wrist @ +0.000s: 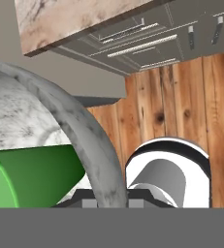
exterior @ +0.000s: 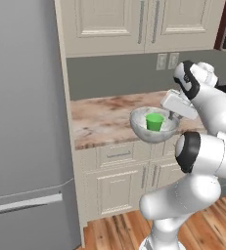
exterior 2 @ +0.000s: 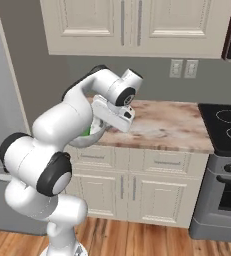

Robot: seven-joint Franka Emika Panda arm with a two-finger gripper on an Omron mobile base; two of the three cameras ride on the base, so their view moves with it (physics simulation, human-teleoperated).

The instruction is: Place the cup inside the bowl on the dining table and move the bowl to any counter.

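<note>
The hand (exterior: 172,116) pinches the rim of the speckled grey-white glassy bowl (exterior: 146,131), which carries the small bright green cup (exterior: 154,121). The bowl hangs at the beige marble tabletop's (exterior: 104,119) front edge; next, carry it forward and lower it.

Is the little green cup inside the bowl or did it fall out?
Inside. The cup stands upright in the bowl, with the rim all around it, while the gripper holds the bowl in front of the counter.

Glassy speckled bowl (exterior: 151,131) in the gripper (exterior: 172,115), smooth green cup (exterior: 154,121) inside; veined marble counter (exterior: 102,117) beyond, wood-plank floor (exterior: 119,229) below.
</note>
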